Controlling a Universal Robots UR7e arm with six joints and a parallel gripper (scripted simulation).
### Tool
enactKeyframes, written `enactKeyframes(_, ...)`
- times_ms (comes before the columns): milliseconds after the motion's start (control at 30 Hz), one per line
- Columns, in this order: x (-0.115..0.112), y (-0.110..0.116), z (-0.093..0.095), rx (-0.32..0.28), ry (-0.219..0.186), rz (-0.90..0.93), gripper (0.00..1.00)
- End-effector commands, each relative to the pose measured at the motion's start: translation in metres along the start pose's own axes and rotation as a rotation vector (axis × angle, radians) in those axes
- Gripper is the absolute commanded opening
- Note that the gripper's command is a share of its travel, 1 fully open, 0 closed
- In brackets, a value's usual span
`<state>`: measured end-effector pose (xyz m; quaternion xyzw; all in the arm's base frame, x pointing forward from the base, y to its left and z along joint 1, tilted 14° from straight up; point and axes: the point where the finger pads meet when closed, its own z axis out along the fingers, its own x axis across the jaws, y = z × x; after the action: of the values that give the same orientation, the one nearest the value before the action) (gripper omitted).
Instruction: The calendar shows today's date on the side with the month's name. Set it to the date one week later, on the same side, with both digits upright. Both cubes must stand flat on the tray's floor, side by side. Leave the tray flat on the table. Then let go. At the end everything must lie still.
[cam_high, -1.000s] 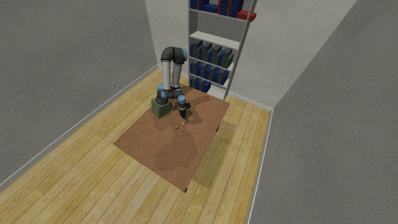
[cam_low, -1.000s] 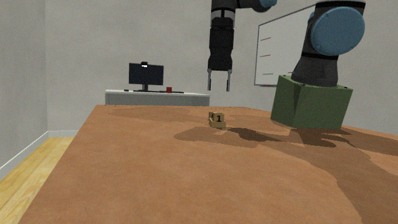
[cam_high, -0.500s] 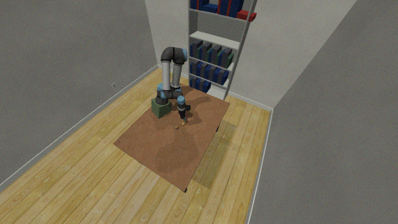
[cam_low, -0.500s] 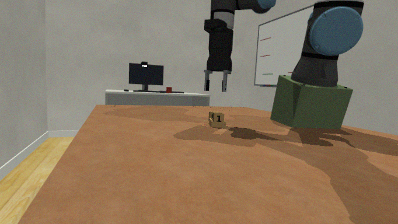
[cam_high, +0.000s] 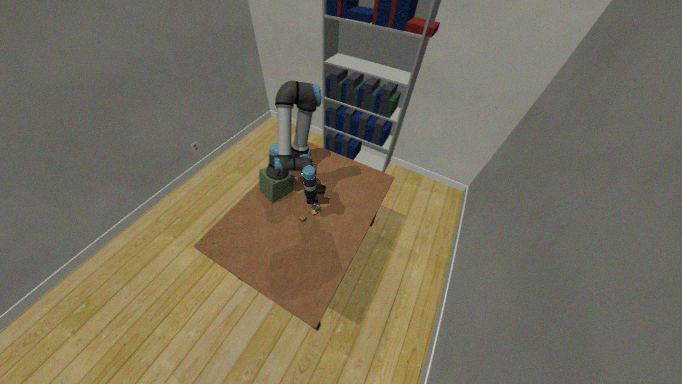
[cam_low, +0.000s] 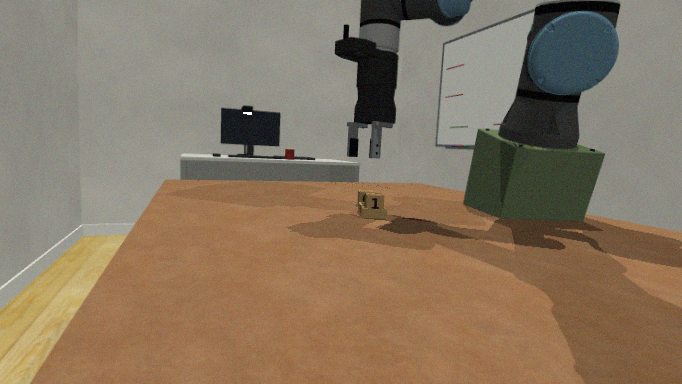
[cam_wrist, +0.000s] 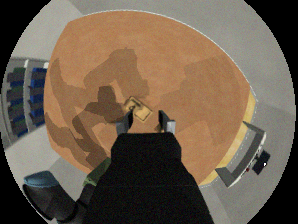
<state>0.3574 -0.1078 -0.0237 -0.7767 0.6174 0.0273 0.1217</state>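
The small wooden calendar tray (cam_high: 314, 212) (cam_low: 372, 214) (cam_wrist: 143, 114) stands on the table. A wooden cube (cam_low: 375, 202) (cam_wrist: 131, 106) sits at one end of the tray, showing an upright 1 in the exterior view. A second small wooden block (cam_high: 303, 218) lies on the table apart from the tray; in the wrist view it is mostly hidden by a finger. A wooden piece with a dark mark (cam_low: 362, 198) shows behind the 1 cube; its exact place is unclear. The month's name is not readable. My gripper (cam_low: 364, 150) (cam_wrist: 145, 115) is open and empty, high above the tray.
The brown table top (cam_high: 300, 260) (cam_low: 300, 280) (cam_wrist: 200, 85) carries the green robot base (cam_high: 275, 185) (cam_low: 540, 185) to one side of the tray. A tall shelf (cam_high: 367, 65) stands behind the table. A desk with a monitor (cam_low: 250, 127) stands beyond the far edge in the exterior view.
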Motion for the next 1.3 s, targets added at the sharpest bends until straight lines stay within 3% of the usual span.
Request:
enactKeyframes(0,0.007,0.002,0.001,0.001,0.001,0.147,1.0)
enactKeyframes(1267,0.045,0.033,0.007,0.001,0.001,1.172,1.0)
